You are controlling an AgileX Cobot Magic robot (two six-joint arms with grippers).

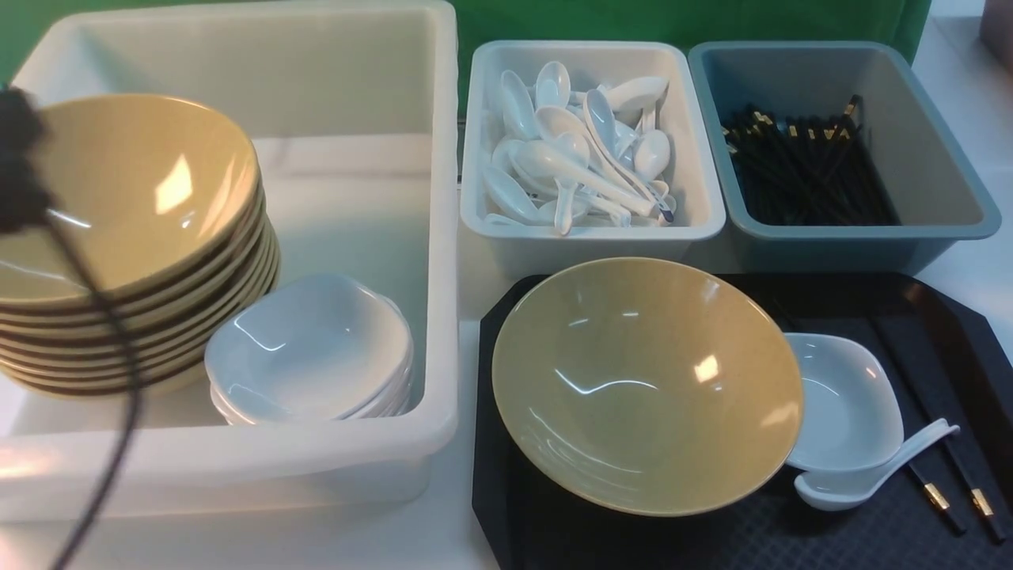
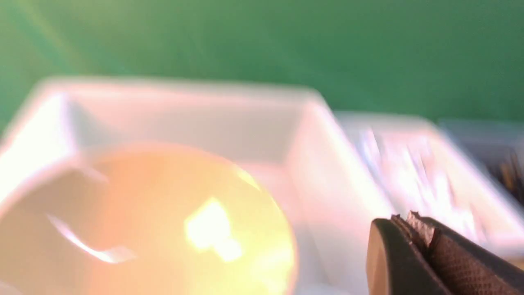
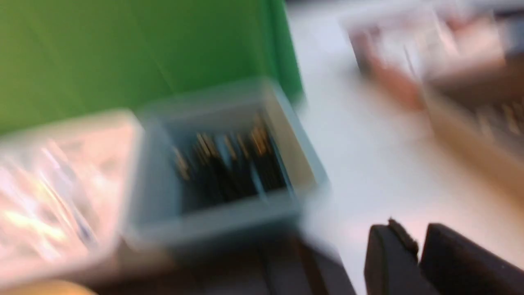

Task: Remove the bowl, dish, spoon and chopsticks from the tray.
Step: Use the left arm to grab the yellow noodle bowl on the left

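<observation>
The black tray (image 1: 712,546) lies at the front right. On it sit the mustard-beige bowl (image 1: 641,380), to its right the small white dish (image 1: 847,404), and the white spoon (image 1: 863,475) resting against the dish's near edge. The black chopsticks (image 1: 937,497) lie along the tray's right side. Only my left gripper shows in the front view. In the blurred left wrist view my left gripper (image 2: 405,217) is shut with its pads together, empty, above the white tub (image 2: 319,164). In the right wrist view my right gripper (image 3: 413,229) stands narrowly open, empty, near the grey-blue bin (image 3: 221,213).
The white tub (image 1: 443,237) at left holds a stack of beige bowls (image 1: 134,222) and a stack of white dishes (image 1: 309,348). Behind the tray stand a white bin of spoons (image 1: 593,237) and the grey-blue bin (image 1: 934,158) of chopsticks. A black arm part (image 1: 16,158) and cable (image 1: 119,356) hang at far left.
</observation>
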